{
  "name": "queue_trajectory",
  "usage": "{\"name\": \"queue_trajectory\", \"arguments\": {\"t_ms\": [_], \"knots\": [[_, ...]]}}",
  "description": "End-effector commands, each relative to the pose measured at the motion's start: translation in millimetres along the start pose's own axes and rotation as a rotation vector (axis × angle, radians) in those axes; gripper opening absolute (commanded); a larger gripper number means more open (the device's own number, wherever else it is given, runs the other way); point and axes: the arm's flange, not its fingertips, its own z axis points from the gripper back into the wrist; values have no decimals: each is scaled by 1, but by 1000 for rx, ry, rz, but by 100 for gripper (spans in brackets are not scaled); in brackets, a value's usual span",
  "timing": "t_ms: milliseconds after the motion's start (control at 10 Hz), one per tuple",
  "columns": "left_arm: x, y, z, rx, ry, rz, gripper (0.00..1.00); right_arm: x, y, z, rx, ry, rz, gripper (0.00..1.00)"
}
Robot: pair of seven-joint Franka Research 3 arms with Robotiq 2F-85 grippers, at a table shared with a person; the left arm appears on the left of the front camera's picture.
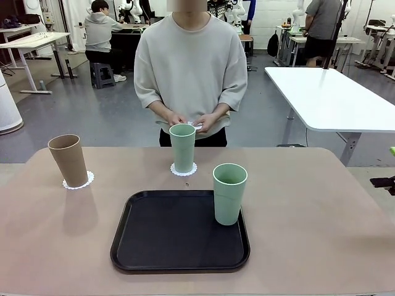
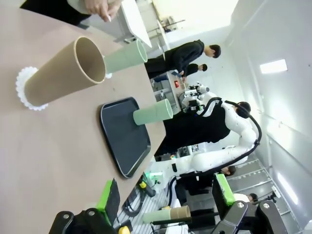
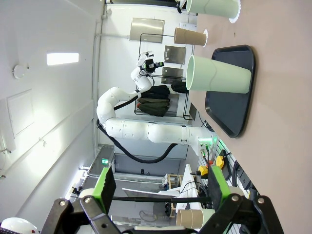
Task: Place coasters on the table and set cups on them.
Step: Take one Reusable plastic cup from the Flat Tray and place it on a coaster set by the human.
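Observation:
On the beige table [image 1: 321, 216], a brown cup [image 1: 68, 160] stands on a white coaster [image 1: 78, 180] at the left. A mint cup [image 1: 182, 148] stands on a second coaster [image 1: 184, 169] at the far middle. Another mint cup [image 1: 229, 193] stands on the black tray [image 1: 179, 231]. The person's hands [image 1: 191, 123] hold something small and white at their waist. My left gripper [image 2: 165, 195] is open and empty, well back from the brown cup [image 2: 66, 73] and its coaster [image 2: 24, 90]. My right gripper [image 3: 161, 184] is also open and empty, far from the tray's cup [image 3: 219, 75].
The tray [image 2: 124, 134] lies in the near middle of the table. The right gripper's tips [image 1: 389, 166] just show at the right edge, above the table's end. A white-topped table [image 1: 333, 98] stands behind on the right. The other arm [image 3: 146, 129] is off to the side.

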Motion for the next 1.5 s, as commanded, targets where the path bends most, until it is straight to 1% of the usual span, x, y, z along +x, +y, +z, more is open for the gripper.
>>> {"name": "queue_trajectory", "arguments": {"t_ms": [0, 100, 1400], "knots": [[-3, -4, -5, -13, 54, -62, 100, 0, 2, 0, 11, -1, 7, 100], [0, 0, 0, 0, 0, 0, 100, 0, 2, 0, 11, -1, 7, 100], [0, 0, 0, 0, 0, 0, 100, 0, 2, 0, 11, -1, 7, 100]]}}
